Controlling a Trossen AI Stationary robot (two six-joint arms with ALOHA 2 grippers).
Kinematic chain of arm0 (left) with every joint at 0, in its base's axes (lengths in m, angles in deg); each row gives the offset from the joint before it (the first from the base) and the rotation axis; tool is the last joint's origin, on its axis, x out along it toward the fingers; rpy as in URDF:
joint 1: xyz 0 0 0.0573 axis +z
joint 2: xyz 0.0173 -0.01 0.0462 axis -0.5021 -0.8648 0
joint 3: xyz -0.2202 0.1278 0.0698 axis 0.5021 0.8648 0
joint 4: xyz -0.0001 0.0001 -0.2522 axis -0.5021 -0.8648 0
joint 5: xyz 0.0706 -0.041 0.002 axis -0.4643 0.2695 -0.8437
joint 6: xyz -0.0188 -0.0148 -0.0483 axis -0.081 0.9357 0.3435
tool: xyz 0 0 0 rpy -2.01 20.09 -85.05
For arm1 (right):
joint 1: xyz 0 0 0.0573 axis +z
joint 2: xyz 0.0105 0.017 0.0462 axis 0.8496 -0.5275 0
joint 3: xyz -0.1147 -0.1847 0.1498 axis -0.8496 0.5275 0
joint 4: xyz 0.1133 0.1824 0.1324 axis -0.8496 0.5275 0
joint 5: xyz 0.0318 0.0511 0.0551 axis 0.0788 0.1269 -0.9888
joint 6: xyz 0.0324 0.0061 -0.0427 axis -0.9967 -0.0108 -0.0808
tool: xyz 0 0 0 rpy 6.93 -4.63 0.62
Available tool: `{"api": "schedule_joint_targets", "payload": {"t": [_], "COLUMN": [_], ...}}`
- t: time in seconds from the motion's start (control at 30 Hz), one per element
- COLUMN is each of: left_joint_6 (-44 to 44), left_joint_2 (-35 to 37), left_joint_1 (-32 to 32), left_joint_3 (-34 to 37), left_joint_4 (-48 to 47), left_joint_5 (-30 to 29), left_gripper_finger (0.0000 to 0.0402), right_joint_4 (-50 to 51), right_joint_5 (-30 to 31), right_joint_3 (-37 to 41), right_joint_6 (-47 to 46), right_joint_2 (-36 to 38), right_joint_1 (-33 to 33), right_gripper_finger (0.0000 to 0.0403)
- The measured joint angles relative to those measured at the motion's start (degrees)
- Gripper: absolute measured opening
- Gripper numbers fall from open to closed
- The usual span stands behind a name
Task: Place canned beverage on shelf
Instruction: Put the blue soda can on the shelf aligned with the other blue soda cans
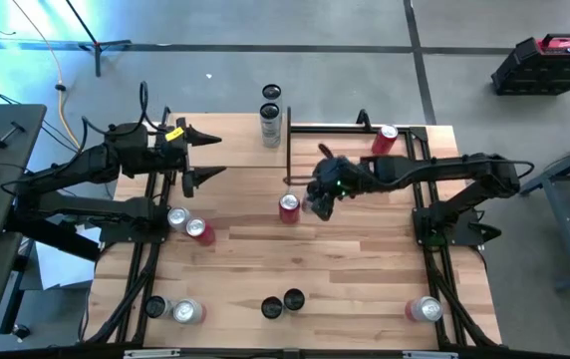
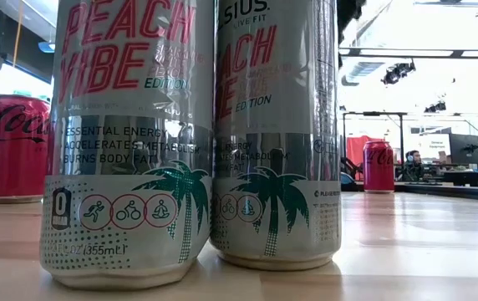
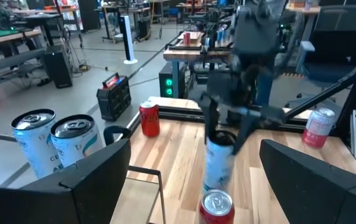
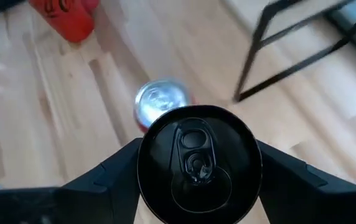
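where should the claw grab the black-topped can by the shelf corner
Keep gripping the black-topped can on its upper side wall. It hangs upright above the table, and the right claw already holds it, one finger per side, clear of the red can below it.

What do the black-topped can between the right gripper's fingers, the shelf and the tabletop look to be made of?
The black-topped can, framed by the right gripper, looks like metal: pressed lid with pull tab, dark coating. The shelf seems a pale wood board within thin black posts, likely painted metal. The tabletop looks like butcher-block wood, shown by its glued strips and grain.

Overhead, tabletop-level, two wrist views
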Motion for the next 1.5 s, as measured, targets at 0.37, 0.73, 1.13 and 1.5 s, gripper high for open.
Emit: {"api": "schedule_joint_targets", "payload": {"t": [0.37,0.73,1.13,1.5], "left_joint_6": [2.01,4.43,7.88,8.03], "left_joint_2": [-0.06,-0.09,-3.18,-8.06], "left_joint_1": [0.00,0.00,-0.02,0.00], "left_joint_3": [0.00,0.00,0.00,0.00], "left_joint_4": [1.81,0.98,-8.11,-5.88], "left_joint_5": [-0.08,-0.36,-3.34,-6.38], "left_gripper_finger": [0.0349,0.0349,0.0349,0.0349], "right_joint_4": [11.86,19.04,20.89,20.85], "right_joint_5": [-2.14,-16.02,-18.46,-17.27], "right_joint_3": [-29.56,-56.39,-61.23,-61.19], "right_joint_6": [14.22,22.59,25.80,25.72], "right_joint_2": [-9.01,-25.72,-31.73,-31.63], "right_joint_1": [-3.42,-9.62,-14.23,-15.44], "right_gripper_finger": [0.0248,0.0249,0.0249,0.0250]}}
